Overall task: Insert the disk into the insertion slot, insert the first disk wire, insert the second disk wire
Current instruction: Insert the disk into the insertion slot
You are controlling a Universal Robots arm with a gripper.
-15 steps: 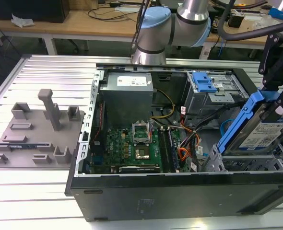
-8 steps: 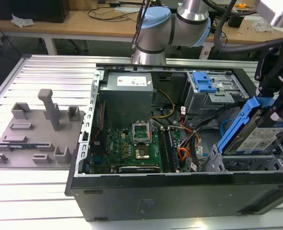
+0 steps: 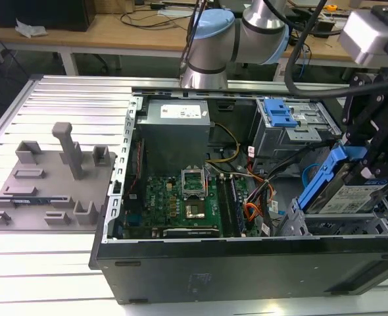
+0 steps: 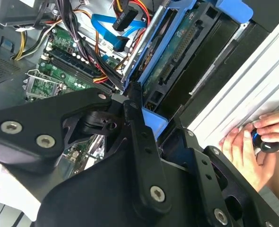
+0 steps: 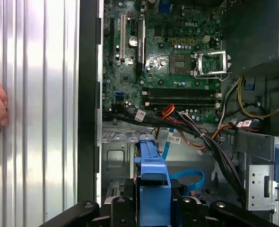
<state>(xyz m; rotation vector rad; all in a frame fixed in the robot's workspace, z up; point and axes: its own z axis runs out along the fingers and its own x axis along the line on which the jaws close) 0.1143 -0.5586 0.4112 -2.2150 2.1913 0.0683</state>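
Green motherboard [image 3: 181, 201] in open case [image 3: 246, 270] — grey fixture [image 3: 46, 189] beside.

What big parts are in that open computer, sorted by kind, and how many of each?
Motherboard: 1
Power supply box: 1
Drive cages: 2, the silver insertion slot and the darker cage with a blue latch
Disk in its blue carrier, tilted over the slot: 1
Total: 5
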